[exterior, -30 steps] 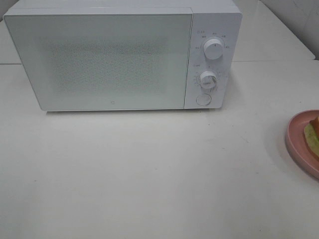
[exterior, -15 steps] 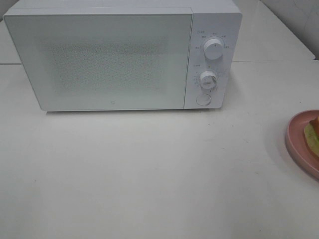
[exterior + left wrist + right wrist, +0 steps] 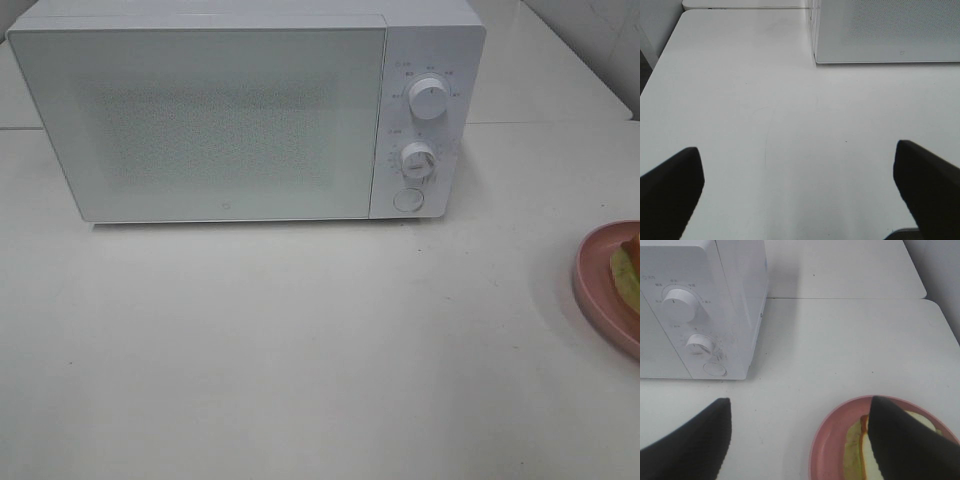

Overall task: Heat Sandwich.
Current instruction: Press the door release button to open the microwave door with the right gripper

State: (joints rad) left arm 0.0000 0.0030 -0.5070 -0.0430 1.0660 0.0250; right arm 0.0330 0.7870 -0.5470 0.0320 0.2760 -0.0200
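Note:
The sandwich point(image 3: 628, 270), pale bread with a green layer and an orange-red edge, lies on a round pink plate point(image 3: 592, 280) at the table's right edge, partly cut off by the frame. The right wrist view shows the sandwich point(image 3: 860, 452) on the plate point(image 3: 826, 440), with my right gripper point(image 3: 800, 437) open above the table beside it; one dark finger point(image 3: 905, 440) covers part of the sandwich. My left gripper point(image 3: 797, 187) is open over bare table, apart from everything. The white microwave point(image 3: 240, 110) stands at the back with its door closed. Neither gripper shows in the high view.
The microwave's control panel has two round knobs point(image 3: 428, 98) and a round button point(image 3: 407, 200) on its right side. A table seam runs behind the microwave point(image 3: 840, 298). The table's left edge point(image 3: 660, 60) lies near the left arm.

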